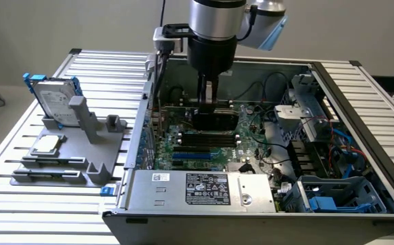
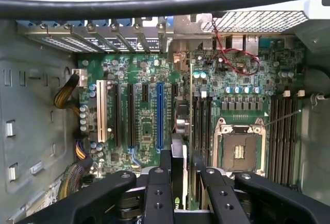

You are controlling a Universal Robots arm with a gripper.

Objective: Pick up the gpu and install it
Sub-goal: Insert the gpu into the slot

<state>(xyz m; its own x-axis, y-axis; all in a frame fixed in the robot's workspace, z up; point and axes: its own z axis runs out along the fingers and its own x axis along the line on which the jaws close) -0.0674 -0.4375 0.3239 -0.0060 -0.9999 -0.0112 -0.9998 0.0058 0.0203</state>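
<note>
The gpu [image 1: 216,121] stands on edge inside the open computer case [image 1: 142,117], low over the green motherboard [image 1: 251,145]. My gripper [image 1: 210,104] comes straight down from above and is opening at its top edge. In the wrist view the gpu [image 2: 179,126] is seen edge-on, a thin glossy black cover with a green board behind it. It sits between my two fingers [image 2: 165,165], with the gripper [image 2: 180,165] opening around it. It is between the long blue slot [image 2: 160,113] and the black memory slots [image 2: 202,126]. I cannot tell whether its lower edge touches a slot.
A silver hard drive in a blue frame [image 1: 53,97] stands on a grey fixture [image 1: 80,148] at the exterior view's left. The power supply [image 1: 204,189] fills the case front. The CPU socket [image 2: 240,152], cables [image 2: 234,59] and a drive cage [image 1: 337,196] crowd the case.
</note>
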